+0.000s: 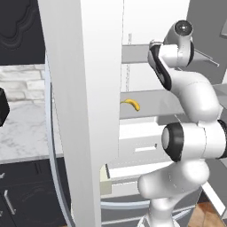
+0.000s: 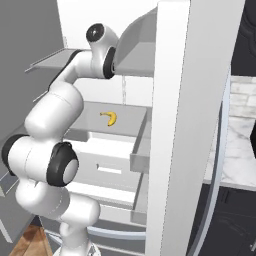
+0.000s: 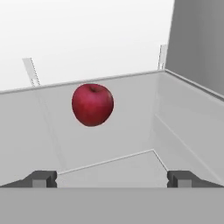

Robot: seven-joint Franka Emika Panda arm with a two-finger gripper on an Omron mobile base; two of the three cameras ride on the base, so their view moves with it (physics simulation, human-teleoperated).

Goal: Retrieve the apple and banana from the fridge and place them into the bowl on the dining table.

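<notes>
Inside fridge (image 2: 125, 30), hand view: apple (image 3: 92, 104) left of centre.
I see gripper (image 3: 112, 178) spread wide, empty; banana (image 2: 109, 118) mid-frame, lower shelf.

To your left you have a white marble-veined surface (image 1: 24, 133) running along the wall, with dark cabinets (image 1: 26, 195) under it and a pale grey brick backsplash (image 1: 20, 84) above. Dark upper cabinets (image 1: 20, 31) with curved panel moulding hang over that. Low in the corners you can see a strip of warm wooden floor (image 1: 208, 215). The light is flat and even
</notes>
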